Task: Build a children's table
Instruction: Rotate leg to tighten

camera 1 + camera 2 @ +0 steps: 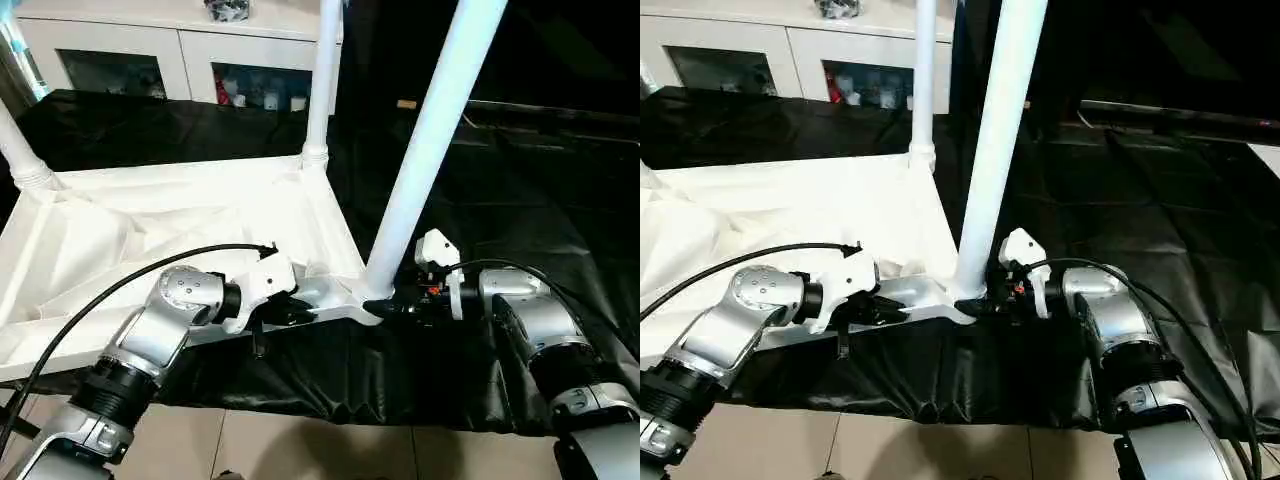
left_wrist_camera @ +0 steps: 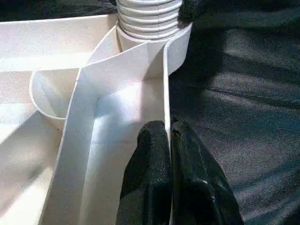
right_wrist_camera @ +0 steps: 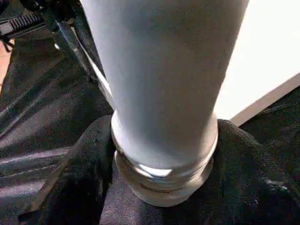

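R claw [image 3: 164, 154] round leg [image 1: 430, 140] base.

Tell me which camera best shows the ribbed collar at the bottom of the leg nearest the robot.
The right wrist view: the collar sits close up, with the right tool's black fingers on either side. The left wrist view catches its ridges at the picture's edge. The head views show it small, where the leg meets the tabletop.
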`<state>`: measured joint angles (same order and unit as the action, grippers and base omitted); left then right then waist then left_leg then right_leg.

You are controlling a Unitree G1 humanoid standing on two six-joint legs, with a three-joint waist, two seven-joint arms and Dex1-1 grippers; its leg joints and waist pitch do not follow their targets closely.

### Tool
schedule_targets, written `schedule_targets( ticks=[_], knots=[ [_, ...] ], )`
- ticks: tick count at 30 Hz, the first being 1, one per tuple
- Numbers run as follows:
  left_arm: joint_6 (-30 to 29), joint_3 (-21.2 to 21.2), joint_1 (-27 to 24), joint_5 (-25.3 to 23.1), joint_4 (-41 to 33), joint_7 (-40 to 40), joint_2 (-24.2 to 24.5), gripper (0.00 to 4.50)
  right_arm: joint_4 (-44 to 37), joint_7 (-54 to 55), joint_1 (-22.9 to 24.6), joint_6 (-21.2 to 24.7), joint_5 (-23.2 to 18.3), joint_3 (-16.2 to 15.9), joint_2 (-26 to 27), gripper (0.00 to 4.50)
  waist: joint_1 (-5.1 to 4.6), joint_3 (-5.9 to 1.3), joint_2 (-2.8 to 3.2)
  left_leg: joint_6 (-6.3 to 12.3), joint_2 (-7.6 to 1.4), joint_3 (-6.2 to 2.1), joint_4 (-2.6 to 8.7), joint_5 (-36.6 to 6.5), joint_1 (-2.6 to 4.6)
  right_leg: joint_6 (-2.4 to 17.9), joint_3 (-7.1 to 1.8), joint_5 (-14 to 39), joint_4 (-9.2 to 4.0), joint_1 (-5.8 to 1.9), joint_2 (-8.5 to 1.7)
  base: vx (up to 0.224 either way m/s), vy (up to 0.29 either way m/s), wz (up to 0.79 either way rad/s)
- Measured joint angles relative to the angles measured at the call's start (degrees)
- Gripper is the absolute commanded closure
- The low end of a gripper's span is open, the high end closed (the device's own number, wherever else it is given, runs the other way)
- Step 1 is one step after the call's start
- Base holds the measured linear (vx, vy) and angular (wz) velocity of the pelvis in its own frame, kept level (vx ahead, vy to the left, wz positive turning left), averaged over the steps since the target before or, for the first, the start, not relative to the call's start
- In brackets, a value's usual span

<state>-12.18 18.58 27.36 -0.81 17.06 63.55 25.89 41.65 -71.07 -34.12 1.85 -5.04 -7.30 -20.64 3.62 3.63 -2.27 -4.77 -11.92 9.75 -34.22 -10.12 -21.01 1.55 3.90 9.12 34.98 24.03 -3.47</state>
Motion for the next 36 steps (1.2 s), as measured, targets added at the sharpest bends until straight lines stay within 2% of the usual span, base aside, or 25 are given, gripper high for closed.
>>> schedule_targets(
  ticks=[9,13,15,20,22,23,24,26,29,30,32,36],
  knots=[
    [-0.7,-0.2,-0.6,-0.7,-0.2,-2.6,-1.4,4.5,-1.2,4.8,2.0,0.5,0.0,0.9,2.4,1.75,-0.24,-0.05,-0.08,0.0,0.0,-0.01,-0.06,0.0,0.07,-0.1,-0.04,0.1,0.01,-0.09,0.0,0.0,0.0,0.0],
    [-4.1,-1.5,1.4,-3.1,3.0,-10.9,-6.6,4.5,2.1,20.0,1.6,0.3,0.3,5.1,8.1,1.76,-0.58,-0.07,-0.07,-0.01,0.02,-0.03,-0.19,0.0,0.23,-0.2,-0.09,0.1,0.03,-0.17,-0.02,0.0,0.0,0.0],
    [-6.6,-2.0,3.0,-4.4,4.8,-15.9,-9.5,4.5,4.8,28.9,-0.2,0.5,0.5,7.1,11.5,1.76,-0.98,-0.08,-0.06,-0.01,0.03,-0.02,-0.23,0.0,0.24,-0.2,-0.1,0.1,0.02,-0.14,-0.02,0.0,0.0,0.0],
    [-10.1,-2.9,4.8,-5.9,6.8,-22.8,-13.9,4.5,9.0,44.0,-3.7,-0.2,1.1,9.6,17.4,1.76,-1.45,-0.12,0.03,-0.01,0.02,-0.04,-0.19,0.0,0.14,-0.2,-0.08,0.1,0.02,-0.06,-0.02,0.0,0.0,0.0],
    [-10.2,-3.0,4.9,-6.6,6.8,-23.6,-14.6,4.5,9.5,46.6,-3.8,-1.4,1.4,9.7,18.2,1.76,-1.44,-0.15,0.09,0.0,0.03,-0.03,-0.12,0.0,0.12,-0.2,-0.08,0.1,0.0,-0.06,-0.02,0.0,0.0,0.0],
    [-10.1,-2.9,5.0,-6.8,6.7,-23.7,-14.6,4.5,9.8,46.9,-3.8,-2.2,1.3,9.9,18.4,1.42,-1.43,-0.16,0.1,0.01,0.04,-0.02,-0.03,0.0,0.08,-0.2,-0.09,0.1,-0.03,-0.03,-0.02,0.0,0.0,0.0],
    [-10.1,-2.9,5.0,-6.8,6.6,-23.7,-14.6,4.5,10.0,46.8,-3.8,-2.5,1.2,10.2,18.5,1.42,-1.38,-0.16,0.1,0.02,0.05,-0.02,0.02,0.0,0.05,0.0,-0.08,0.0,-0.02,-0.02,-0.02,0.0,0.0,0.0],
    [-10.1,-2.9,5.0,-6.9,6.4,-23.5,-14.6,4.5,10.0,46.0,-3.8,-2.5,0.9,10.8,18.5,1.07,-1.24,-0.16,0.11,0.03,0.05,0.01,0.12,0.0,0.03,0.0,-0.06,0.0,-0.03,0.01,-0.01,0.0,0.0,0.0],
    [-10.0,-2.9,4.8,-6.8,6.0,-22.9,-14.4,4.5,9.7,42.6,-3.6,-2.5,0.4,10.9,17.5,0.98,-1.18,-0.11,0.23,0.03,0.04,0.01,0.14,0.0,0.02,0.0,-0.04,0.0,-0.03,0.02,-0.01,0.0,0.0,0.0],
    [-10.0,-2.9,4.7,-6.8,5.8,-22.7,-14.3,4.5,9.7,42.0,-3.6,-2.5,0.4,10.9,17.3,0.74,-1.17,-0.1,0.27,0.02,0.04,0.01,0.14,0.0,0.03,0.0,-0.04,0.0,-0.03,0.02,-0.01,0.0,0.0,0.0],
    [-9.7,-2.9,4.5,-6.8,5.6,-22.1,-13.9,4.5,9.6,40.0,-3.4,-2.5,0.4,10.7,16.5,0.63,-1.13,-0.09,0.31,0.02,0.04,0.0,0.13,0.0,0.04,0.0,-0.04,0.0,-0.03,0.01,-0.01,0.0,0.0,0.0],
    [-8.0,-1.8,2.8,-5.6,2.9,-17.3,-11.3,4.5,6.7,31.1,-1.3,-2.6,0.5,7.5,11.6,0.39,-0.69,-0.07,0.46,0.02,0.03,0.01,0.13,0.0,0.04,0.0,-0.02,0.0,-0.03,0.0,-0.01,0.0,0.0,0.0]
  ],
)
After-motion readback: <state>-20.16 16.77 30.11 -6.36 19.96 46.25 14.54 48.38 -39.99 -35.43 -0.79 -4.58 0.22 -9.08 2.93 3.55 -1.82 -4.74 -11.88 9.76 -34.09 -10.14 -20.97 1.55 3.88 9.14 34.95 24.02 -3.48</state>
